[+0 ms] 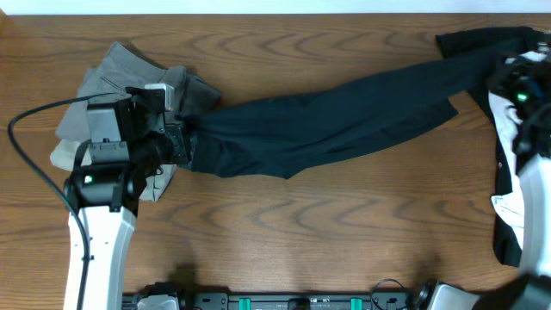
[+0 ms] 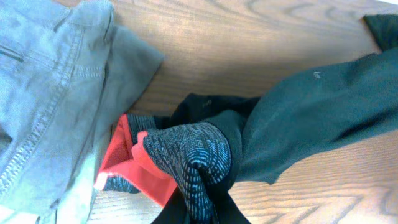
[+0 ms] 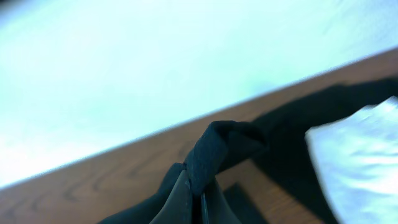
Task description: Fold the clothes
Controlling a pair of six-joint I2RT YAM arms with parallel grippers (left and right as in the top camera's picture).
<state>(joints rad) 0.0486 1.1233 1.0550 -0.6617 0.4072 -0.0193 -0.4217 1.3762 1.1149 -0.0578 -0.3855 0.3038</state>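
Held above table (image 1: 344, 224), black trousers (image 1: 327, 122) (waistband (image 2: 134, 171) leftward)

Black trousers (image 1: 344, 116) are held stretched in a long slant above the wooden worktop (image 1: 327, 224), from the left up to the far right corner. Their bunched left end meets the left tool (image 1: 181, 143) (its jaws are lost in the cloth from above). A rumpled grey garment (image 1: 129, 73) lies under that arm, with a pale beige one (image 1: 62, 155) touching its lower edge. The right arm (image 1: 527, 95) holds the trousers' other end, beside a white garment (image 1: 502, 129).
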